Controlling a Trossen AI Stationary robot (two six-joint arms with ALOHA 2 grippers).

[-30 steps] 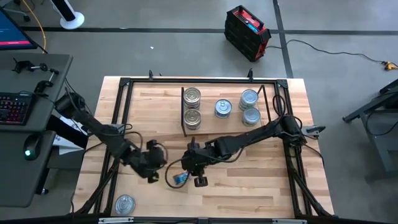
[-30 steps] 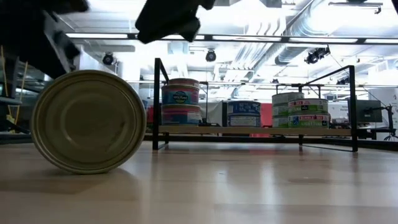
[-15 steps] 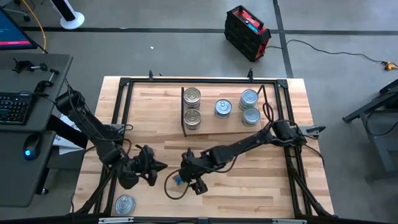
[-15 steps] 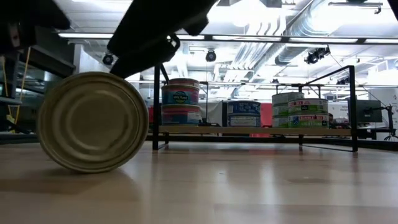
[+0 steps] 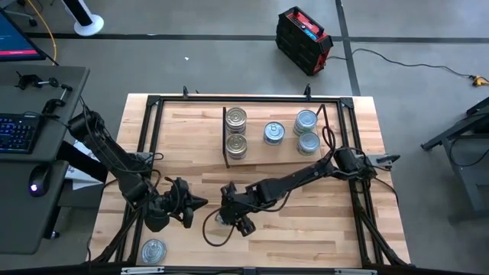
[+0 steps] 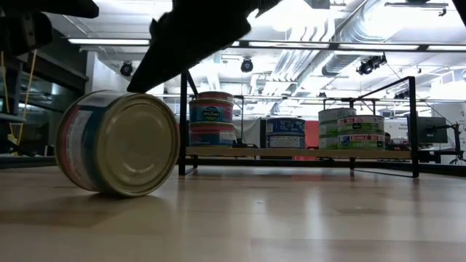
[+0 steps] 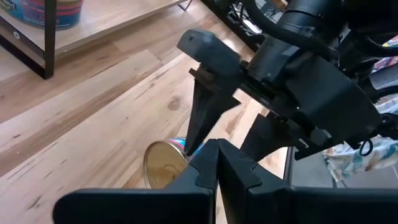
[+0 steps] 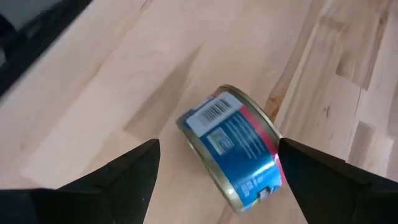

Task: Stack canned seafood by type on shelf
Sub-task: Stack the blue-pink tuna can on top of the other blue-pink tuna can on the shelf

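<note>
A tin (image 8: 233,149) with a gold lid (image 7: 163,165) and a blue-and-red label stands on its edge on the tabletop, large in the low view (image 6: 120,143). My right gripper (image 8: 219,149) is open above it, one finger on each side, apart from it. My left gripper (image 7: 217,163) is shut on nothing, slanting down and pointing at the tin from the table's left side (image 5: 195,203). The shelf (image 6: 298,153) at the far middle carries several tins, two of them stacked at its left end (image 6: 211,116). Another tin (image 5: 153,250) lies flat near the front left corner.
The shelf's black uprights (image 5: 225,137) stand at its two ends. A black frame rail (image 5: 145,145) runs along the table's sides. Bare wood lies in front of the shelf and toward the near right (image 5: 306,229).
My left gripper has risen and rolled about its own line. My right gripper has sunk toward the table over the tin. The tin, still on its edge, has turned about: the low view showed its lid face-on and now shows its side wall too.
</note>
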